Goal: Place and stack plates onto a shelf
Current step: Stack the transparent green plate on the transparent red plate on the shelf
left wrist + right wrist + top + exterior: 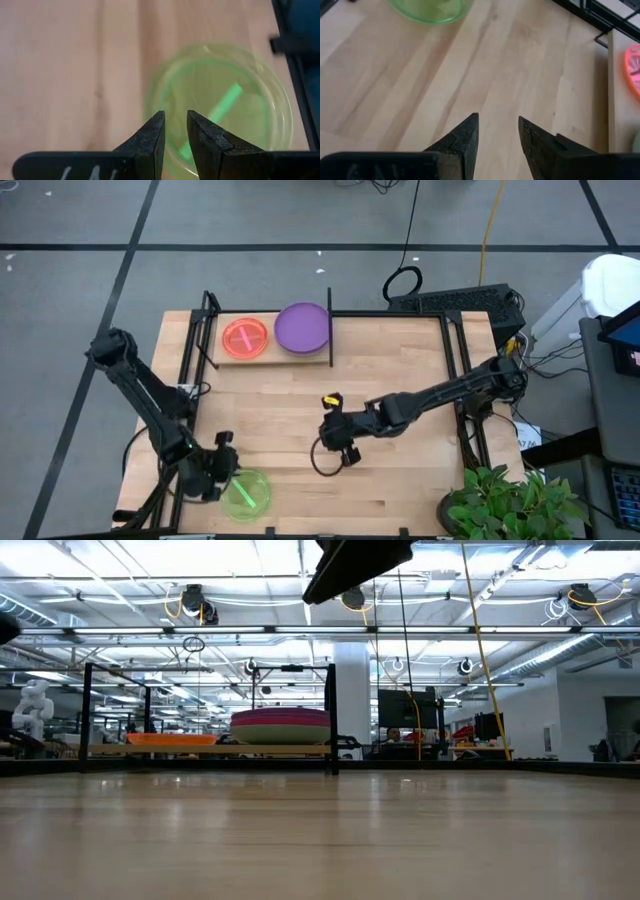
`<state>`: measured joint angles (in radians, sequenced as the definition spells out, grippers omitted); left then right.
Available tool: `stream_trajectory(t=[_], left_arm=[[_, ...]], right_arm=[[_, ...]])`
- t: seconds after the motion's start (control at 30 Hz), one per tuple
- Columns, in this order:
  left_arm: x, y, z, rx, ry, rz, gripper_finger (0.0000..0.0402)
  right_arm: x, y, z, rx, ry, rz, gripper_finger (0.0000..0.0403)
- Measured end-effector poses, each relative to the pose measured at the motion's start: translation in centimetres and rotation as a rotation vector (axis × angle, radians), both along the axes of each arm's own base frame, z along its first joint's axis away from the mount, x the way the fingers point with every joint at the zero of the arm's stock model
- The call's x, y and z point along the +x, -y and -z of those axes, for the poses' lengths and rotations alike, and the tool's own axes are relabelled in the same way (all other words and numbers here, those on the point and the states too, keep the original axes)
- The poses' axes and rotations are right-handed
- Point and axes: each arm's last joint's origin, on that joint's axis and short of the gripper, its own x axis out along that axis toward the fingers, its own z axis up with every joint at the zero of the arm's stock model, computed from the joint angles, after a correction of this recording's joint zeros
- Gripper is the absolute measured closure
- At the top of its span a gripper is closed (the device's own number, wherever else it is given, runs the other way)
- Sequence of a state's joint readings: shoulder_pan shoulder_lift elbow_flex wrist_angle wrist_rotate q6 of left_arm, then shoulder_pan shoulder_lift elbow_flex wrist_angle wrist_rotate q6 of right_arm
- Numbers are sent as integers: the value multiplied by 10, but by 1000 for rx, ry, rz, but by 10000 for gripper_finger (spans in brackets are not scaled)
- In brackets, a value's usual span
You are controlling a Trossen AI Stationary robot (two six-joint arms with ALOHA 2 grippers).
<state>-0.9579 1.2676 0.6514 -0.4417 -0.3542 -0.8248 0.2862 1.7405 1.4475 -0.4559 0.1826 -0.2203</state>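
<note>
My left gripper (175,131) hovers over the neon-green plate (247,491), which lies flat on the bench (400,380), well apart from the shelf (262,358). Its jaws stand slightly parted, empty. I should descend squarely onto the rim before pinching. My right gripper (498,131) waits mid-bench, jaws parted, empty.

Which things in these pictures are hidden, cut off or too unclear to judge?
- How many plates lie under the purple plate: the high view shows only the top one, and the low view's layers are too thin to count.
- The green plate: blurred in the left wrist view.
- The orange plate: cut off by the right wrist view's edge.
</note>
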Motion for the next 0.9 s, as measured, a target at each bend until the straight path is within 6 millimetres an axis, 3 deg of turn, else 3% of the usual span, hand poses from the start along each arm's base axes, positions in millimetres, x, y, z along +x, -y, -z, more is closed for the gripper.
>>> stream_trajectory(t=[0.2,0.4,0.67,0.9], left_arm=[[-10,22,15,10,-42,178,316],[-26,33,16,122,-13,504,316],[-35,33,19,297,26,856,316],[-36,32,21,396,57,1012,316]], right_arm=[[-4,-13,0,-1,6,-34,282],[-2,-14,-2,4,34,-31,282],[-1,-11,-2,-2,36,-30,282],[1,-6,-2,-2,37,-16,282]])
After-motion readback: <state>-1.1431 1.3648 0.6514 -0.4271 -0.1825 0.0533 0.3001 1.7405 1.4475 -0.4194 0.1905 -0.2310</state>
